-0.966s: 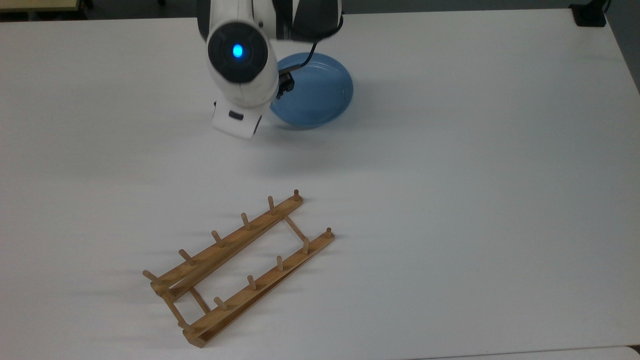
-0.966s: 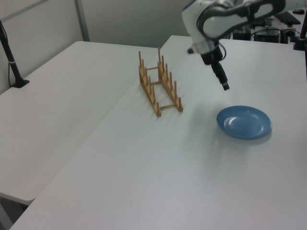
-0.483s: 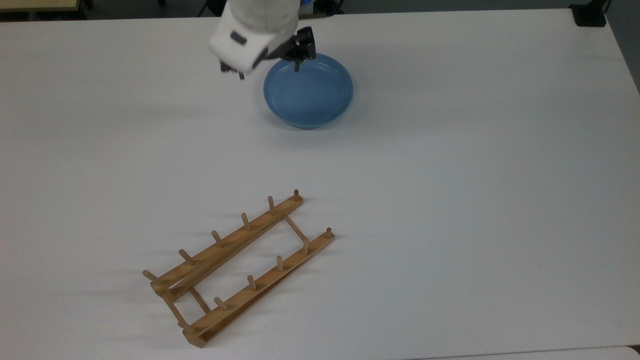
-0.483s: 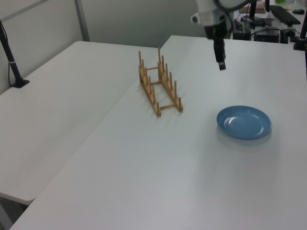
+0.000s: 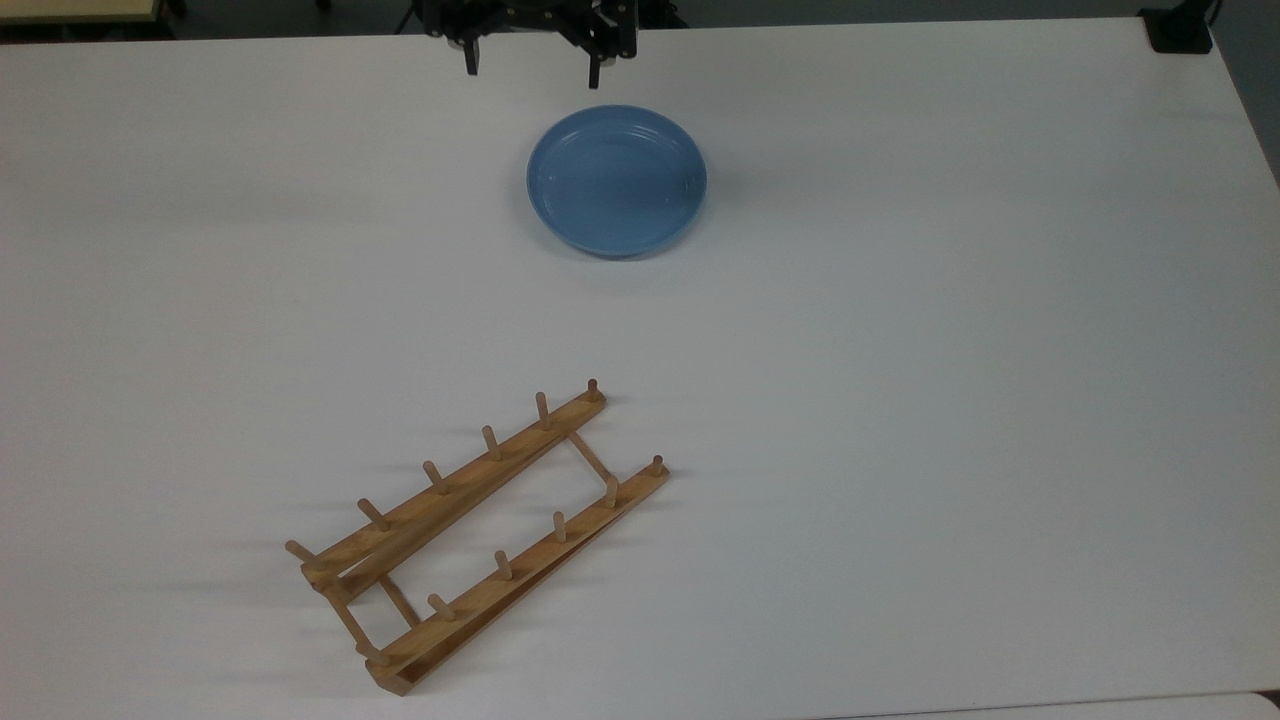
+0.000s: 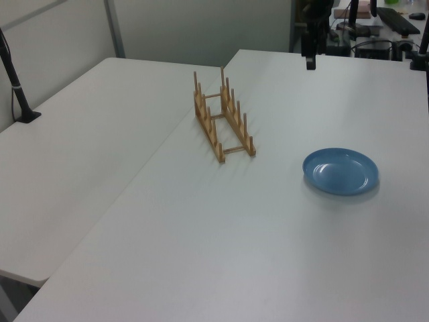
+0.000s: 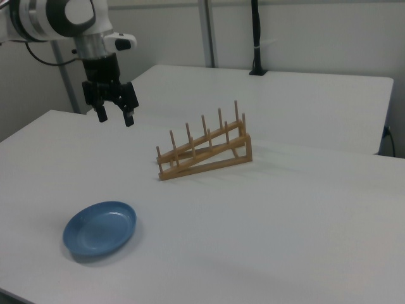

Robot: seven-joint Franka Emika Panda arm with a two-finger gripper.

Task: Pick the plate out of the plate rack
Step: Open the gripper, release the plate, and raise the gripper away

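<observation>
I see my hand wide open and empty, the plate flat on the surface at its five o'clock in the top view, well apart from the plate rack.

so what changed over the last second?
The gripper drew away from over the plate, towards the top view's upper edge, and hangs open, holding nothing. Plate flat on the table and plate rack did not move.
</observation>
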